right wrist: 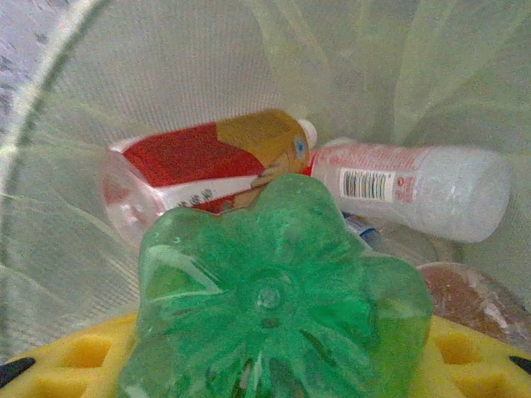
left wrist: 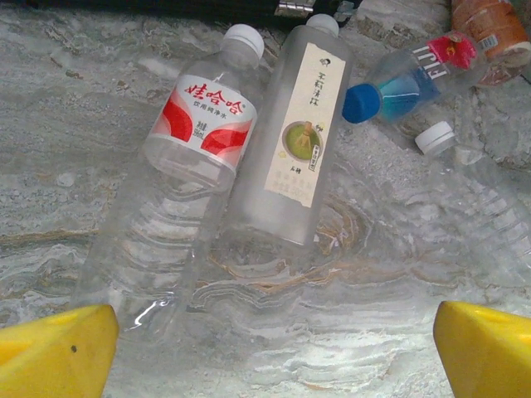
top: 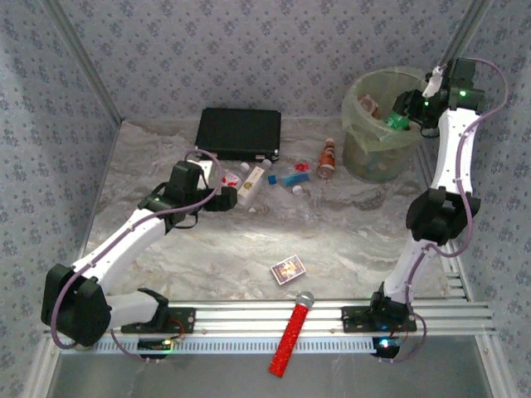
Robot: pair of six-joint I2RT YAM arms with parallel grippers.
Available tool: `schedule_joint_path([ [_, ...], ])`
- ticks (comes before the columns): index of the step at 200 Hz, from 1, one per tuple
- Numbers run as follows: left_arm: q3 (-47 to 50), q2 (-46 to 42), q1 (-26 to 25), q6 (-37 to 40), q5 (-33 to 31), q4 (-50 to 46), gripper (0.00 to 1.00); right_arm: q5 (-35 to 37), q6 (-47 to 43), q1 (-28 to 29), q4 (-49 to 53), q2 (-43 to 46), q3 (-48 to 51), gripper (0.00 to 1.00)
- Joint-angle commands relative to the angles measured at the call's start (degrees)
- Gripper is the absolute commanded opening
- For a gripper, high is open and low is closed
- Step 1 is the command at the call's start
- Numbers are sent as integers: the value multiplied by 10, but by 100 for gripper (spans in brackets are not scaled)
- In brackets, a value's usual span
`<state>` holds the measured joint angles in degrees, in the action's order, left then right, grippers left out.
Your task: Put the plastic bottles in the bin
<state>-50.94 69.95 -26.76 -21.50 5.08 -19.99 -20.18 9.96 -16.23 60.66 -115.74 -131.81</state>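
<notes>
Right gripper [top: 408,112] clamps green bottle [right wrist: 274,307] at bin [top: 358,145] mouth; bin holds red-labelled bottle [right wrist: 191,166], clear bottle [right wrist: 431,195]; left gripper [left wrist: 274,348] wide.

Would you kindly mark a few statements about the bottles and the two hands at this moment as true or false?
1. The right hand holds a green bottle over the bin. True.
2. The left hand is shut on a bottle. False: it is open, above clear bottles lying on the table.
3. The bin already holds other bottles. True.
4. The red microphone lies in the bin. False: it lies across the metal rail at the near edge.
</notes>
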Motion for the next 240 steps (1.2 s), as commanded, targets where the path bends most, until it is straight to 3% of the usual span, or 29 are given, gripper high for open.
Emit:
schedule_joint_path([
  [1,-20,15,-4,31,5,-21,97,-10,-19,3,25,-15,19,49],
  [64,-55,49,-5,82,-20,-89,98,6,-71,19,73,-38,24,55],
  [113,-70,61,-5,93,-22,-91,99,-2,-66,32,70,-14,12,81],
  [158,-91,88,-5,111,-24,-91,100,5,-57,35,108,1,-81,90],
  [195,-105,108,-5,114,-22,-87,100,24,-46,32,98,21,-103,86],
  [226,-105,111,-5,112,-18,-82,100,36,-47,33,95,8,-102,63],
  [240,-102,111,-5,112,-17,-82,100,50,-53,38,97,6,-87,58],
])
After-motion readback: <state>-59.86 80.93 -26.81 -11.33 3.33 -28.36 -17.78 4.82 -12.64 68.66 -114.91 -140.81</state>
